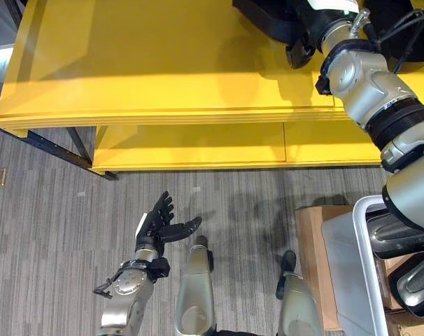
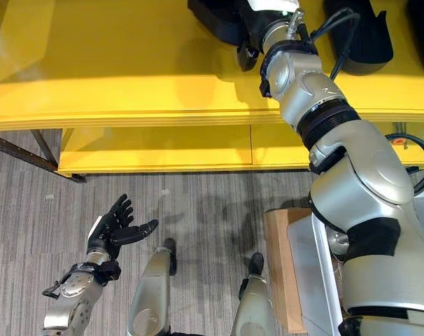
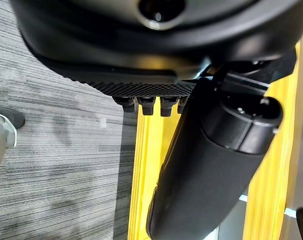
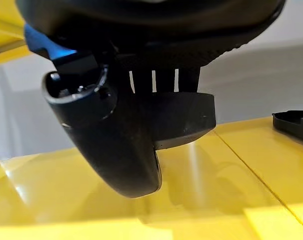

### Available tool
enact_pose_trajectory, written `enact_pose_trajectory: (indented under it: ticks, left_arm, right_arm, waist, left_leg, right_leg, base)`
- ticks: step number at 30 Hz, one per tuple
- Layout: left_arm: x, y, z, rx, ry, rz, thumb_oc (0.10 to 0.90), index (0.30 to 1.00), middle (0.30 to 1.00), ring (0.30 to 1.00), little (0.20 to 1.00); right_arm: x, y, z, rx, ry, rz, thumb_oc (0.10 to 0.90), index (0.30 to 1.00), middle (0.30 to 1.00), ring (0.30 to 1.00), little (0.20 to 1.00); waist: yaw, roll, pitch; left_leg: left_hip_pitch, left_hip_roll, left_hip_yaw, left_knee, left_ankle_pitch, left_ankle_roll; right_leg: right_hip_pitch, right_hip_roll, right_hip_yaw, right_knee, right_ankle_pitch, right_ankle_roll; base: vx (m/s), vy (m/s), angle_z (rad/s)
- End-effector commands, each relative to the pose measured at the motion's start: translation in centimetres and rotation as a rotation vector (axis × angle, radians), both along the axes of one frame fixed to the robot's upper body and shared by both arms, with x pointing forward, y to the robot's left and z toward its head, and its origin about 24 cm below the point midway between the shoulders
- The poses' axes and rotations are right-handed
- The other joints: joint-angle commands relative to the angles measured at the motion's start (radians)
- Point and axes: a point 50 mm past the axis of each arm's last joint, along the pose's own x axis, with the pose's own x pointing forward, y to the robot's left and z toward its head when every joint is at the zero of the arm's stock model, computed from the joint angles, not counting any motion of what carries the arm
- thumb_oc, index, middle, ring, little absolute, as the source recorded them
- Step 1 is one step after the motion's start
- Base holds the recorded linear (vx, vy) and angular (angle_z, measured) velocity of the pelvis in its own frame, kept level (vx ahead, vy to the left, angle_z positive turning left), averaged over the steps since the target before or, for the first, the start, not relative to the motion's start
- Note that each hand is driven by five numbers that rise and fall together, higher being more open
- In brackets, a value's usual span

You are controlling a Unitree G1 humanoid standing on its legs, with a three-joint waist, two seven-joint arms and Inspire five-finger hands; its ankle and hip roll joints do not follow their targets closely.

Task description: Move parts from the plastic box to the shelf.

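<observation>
Yellow shelf [image 1: 163,77] spans the scene, its top board bare on the left and carrying black parts along the far edge toward the right. One part [image 2: 219,21] lies at the far edge just where the right hand reaches; another part [image 2: 359,35] sits further right on the same board.

The box [image 1: 352,273], pale plastic, stands on the floor near the shelf's right end, with dark parts [image 1: 397,238] still in it, so the job looks unfinished.

The right hand [image 4: 141,125] is extended over the shelf top. In its wrist view the fingers and thumb are wrapped around a black part [image 4: 184,120] held just above the yellow board, close to touching it. I judge this to be the placing step.

The left hand [image 1: 159,222] hangs low over the grey floor in front of the shelf, fingers spread and holding nothing.

Risks from here:
- Letting go while the part hangs above the board could make it drop and skid on the glossy top, perhaps into the neighbouring part at the far edge.
- Setting it too close to the far edge could let it tip off behind the shelf.
- Pulling the hand back low could drag the thumb across the part and shove it out of place.
- On the way back to the box, the right arm swings over the shelf's front edge and could clip it.
</observation>
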Motion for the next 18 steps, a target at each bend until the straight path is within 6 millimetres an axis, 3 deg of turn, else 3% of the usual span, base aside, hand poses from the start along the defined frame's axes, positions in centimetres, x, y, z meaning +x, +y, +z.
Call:
enact_pose_trajectory:
  ticks: [1, 18]
  left_arm:
    - [0.2, -0.9, 4.1, -0.042, -0.232, 0.000, 0.900, 1.000, 1.000, 1.000, 1.000]
    - [0.1, -1.0, 4.0, -0.067, -0.235, 0.028, 0.900, 1.000, 1.000, 1.000, 1.000]
  right_arm:
    - [-5.6, 3.8, 12.3, 0.070, -0.432, 0.111, 0.400, 0.300, 0.300, 0.300, 0.300]
    - [-5.3, 2.9, 12.5, 0.011, -0.426, 0.006, 0.400, 0.300, 0.300, 0.300, 0.300]
  waist:
    - [0.010, 0.065, -0.017]
    - [0.028, 0.068, -0.017]
  left_leg:
    - [0.080, 0.129, -0.057, -0.179, 0.258, -0.046]
    - [0.040, 0.123, -0.066, -0.149, 0.258, -0.043]
  right_leg:
    - [0.103, -0.017, 0.059, 0.098, 0.082, -0.030]
    - [0.089, -0.014, 0.053, 0.110, 0.086, -0.034]
  base:
    - [0.00, 0.000, 0.00]
    - [0.00, 0.004, 0.01]
